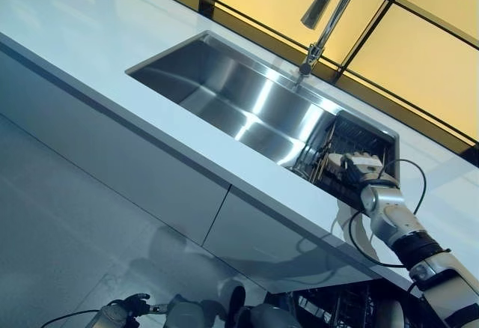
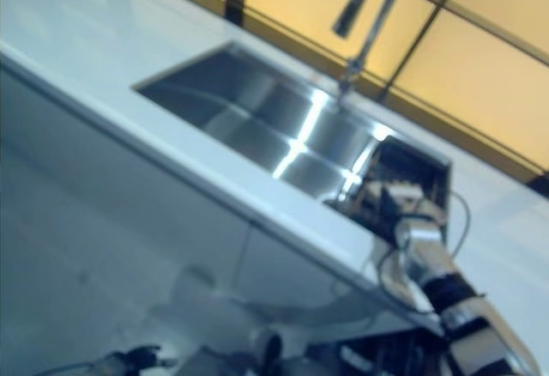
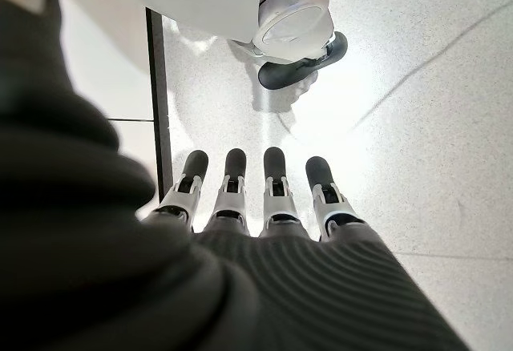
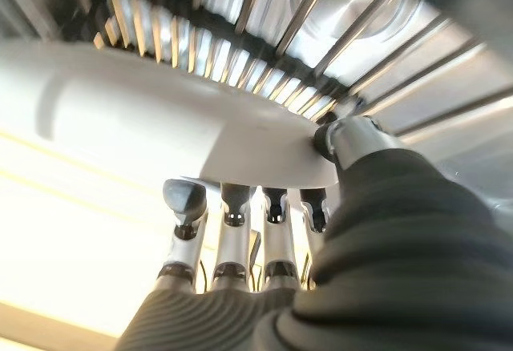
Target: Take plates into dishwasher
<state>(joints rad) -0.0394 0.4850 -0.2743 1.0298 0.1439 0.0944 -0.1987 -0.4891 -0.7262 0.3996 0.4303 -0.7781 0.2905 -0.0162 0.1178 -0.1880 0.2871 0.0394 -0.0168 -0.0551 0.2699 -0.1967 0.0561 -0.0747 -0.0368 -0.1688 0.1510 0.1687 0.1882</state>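
In the right wrist view a white plate (image 4: 160, 127) lies across my right hand (image 4: 240, 239). The fingers reach under it and the thumb (image 4: 345, 139) presses on its rim. This hand (image 1: 361, 168) is inside the dark wire dish rack (image 1: 352, 135) at the right end of the steel sink (image 1: 224, 92). Rack wires (image 4: 264, 14) show just past the plate. My left hand (image 1: 120, 313) hangs low near the floor, its fingers (image 3: 232, 183) straight and holding nothing. Below the counter edge, part of a dark wire rack (image 1: 333, 305) of the dishwasher shows.
A tall faucet (image 1: 329, 6) stands behind the sink. The pale counter (image 1: 75, 21) runs along the left, with grey cabinet fronts (image 1: 112, 163) under it. Dark-framed yellow window panes (image 1: 419, 51) line the back.
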